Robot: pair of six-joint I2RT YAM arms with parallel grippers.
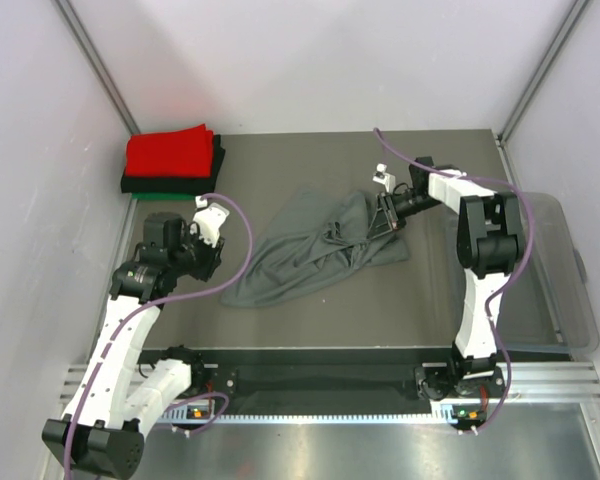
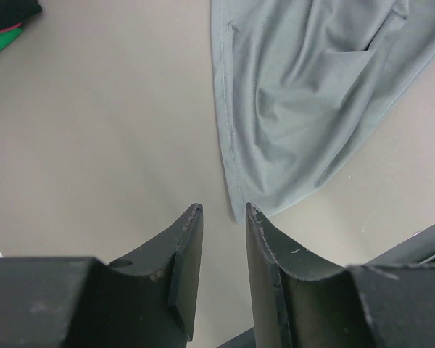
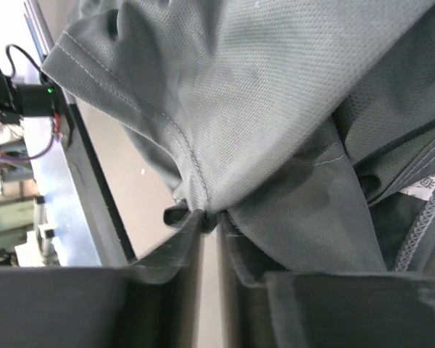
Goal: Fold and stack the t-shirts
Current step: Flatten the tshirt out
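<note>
Dark grey t-shirt: we see it crumpled and unfolded on the middle of the table, bunched highest at its far right end. One long hemmed edge runs down to a corner at the near left.
Right gripper: its wrist view shows the fingers closed on a fold of the dark grey t-shirt. The cloth is pinched between the tips and spreads out beyond them.
Left gripper: we see its jaws a narrow gap apart with nothing between them. It hangs over bare table just beside the hem corner of the shirt, not touching it.
Folded stack: at the far left corner, well apart from the grey shirt, the red t-shirt lies on top. The black t-shirt is under it and the green t-shirt is at the bottom.
Clear bin: it stands at the right edge of the table, and the right arm's upper links cross in front of its left side.
Purple cable: it loops from the left wrist down between that gripper and the shirt's left edge.
</note>
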